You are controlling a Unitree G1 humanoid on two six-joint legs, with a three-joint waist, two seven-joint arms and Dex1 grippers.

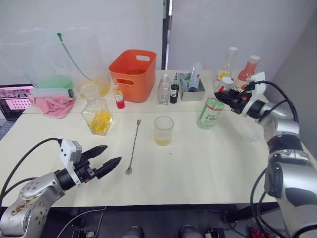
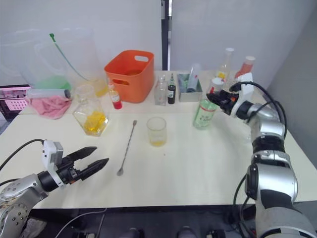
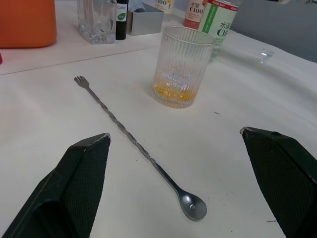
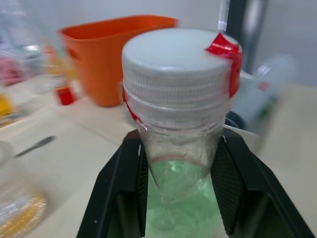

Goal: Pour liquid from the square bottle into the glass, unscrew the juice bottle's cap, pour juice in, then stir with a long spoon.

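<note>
Ribbed clear glass on the glass (image 3: 183, 64), glossy, with a thin pool of golden liquid (image 3: 173, 93) at the bottom. Polished silver metal on the long spoon (image 3: 136, 146), twisted stem, shiny bowl. Matt off-white top on the table (image 1: 198, 163), smooth with a few small marks. Ridged white plastic on the cap (image 4: 181, 64), red shiny band stuck over its edge; clear greenish plastic on the juice bottle (image 1: 211, 111), glossy paper-look label. Thick faceted clear glass on the square bottle (image 1: 97, 115). Smooth orange plastic on the bin (image 1: 132, 74), slight sheen. Soft pink cloth (image 1: 53, 105), crumpled. Textured matt black pads on the left gripper (image 3: 183, 188) fingers (image 3: 74, 193).
</note>
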